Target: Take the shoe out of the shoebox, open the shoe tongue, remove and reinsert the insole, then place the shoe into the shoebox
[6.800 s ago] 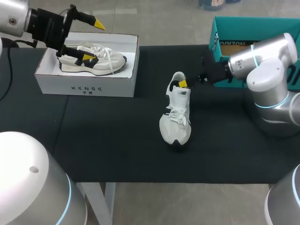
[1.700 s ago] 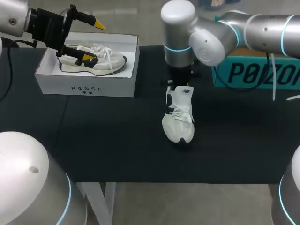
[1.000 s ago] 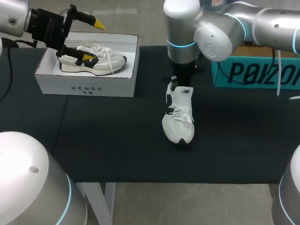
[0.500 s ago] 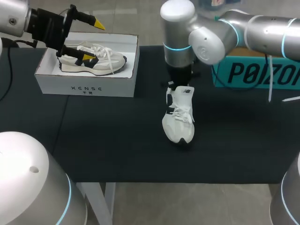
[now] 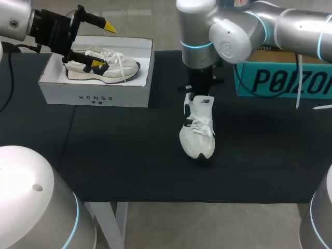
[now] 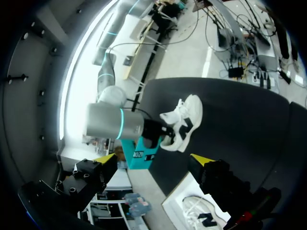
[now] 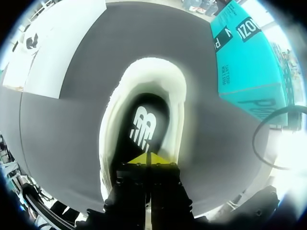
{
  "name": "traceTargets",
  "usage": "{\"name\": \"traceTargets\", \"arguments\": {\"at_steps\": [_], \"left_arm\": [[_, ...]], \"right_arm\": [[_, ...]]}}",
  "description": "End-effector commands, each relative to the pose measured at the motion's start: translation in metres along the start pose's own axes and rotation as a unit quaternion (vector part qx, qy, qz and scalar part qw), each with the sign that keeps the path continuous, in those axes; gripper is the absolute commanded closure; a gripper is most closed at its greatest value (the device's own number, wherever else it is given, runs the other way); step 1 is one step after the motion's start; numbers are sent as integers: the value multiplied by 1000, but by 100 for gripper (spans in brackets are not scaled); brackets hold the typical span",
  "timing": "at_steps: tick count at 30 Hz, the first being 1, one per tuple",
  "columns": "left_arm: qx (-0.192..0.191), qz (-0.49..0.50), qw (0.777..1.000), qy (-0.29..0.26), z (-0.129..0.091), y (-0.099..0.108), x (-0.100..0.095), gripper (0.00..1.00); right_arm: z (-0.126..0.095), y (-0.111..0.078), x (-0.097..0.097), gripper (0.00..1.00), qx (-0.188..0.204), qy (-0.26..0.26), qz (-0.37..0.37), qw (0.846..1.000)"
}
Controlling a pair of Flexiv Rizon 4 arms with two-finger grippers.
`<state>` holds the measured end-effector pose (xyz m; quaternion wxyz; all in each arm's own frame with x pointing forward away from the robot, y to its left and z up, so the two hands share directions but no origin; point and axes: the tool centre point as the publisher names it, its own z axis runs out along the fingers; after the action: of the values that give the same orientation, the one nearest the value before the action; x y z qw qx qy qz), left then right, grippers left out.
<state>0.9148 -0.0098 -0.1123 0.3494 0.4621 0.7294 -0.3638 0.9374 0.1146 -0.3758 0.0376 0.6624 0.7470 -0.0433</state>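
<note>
At the far left, the left gripper (image 5: 104, 45) hangs wide open and empty over the white shoebox (image 5: 93, 96), which holds one sneaker (image 5: 104, 65). Mid-table stands the shoe (image 5: 197, 132), toe nearest. The right gripper (image 7: 146, 159), fingertips pressed together, dips into its heel opening. A teal box (image 5: 280, 80) sits far right.

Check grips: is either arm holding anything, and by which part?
Left gripper: jaws open above the shoebox, nothing held. Right gripper: jaws closed at the heel end of the insole; cannot tell if pinching it.

Dark lettering runs along the white shoebox (image 5: 96, 97) front, upper left. Big dark letters mark the teal box (image 5: 282, 80), upper right. The shoe (image 5: 197, 137) tongue bears a small logo.
</note>
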Motion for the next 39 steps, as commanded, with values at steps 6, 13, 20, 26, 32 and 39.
{"name": "traceTargets", "arguments": {"at_steps": [6,13,20,26,32,39], "left_arm": [[-1,0,1000,1,0,-1,0,0],[-1,0,1000,1,0,-1,0,0],[-1,0,1000,1,0,-1,0,0],[-1,0,1000,1,0,-1,0,0],[-1,0,1000,1,0,-1,0,0],[-1,0,1000,1,0,-1,0,0]], "right_arm": [[-6,-12,0,54,-4,8,11,1000],[-10,-14,-1,18,-3,6,17,1000],[-11,-15,1,0,-2,7,14,1000],[-15,-16,4,0,-3,9,8,1000],[-20,-20,3,0,-2,9,12,1000],[-27,-29,4,0,10,8,15,1000]]}}
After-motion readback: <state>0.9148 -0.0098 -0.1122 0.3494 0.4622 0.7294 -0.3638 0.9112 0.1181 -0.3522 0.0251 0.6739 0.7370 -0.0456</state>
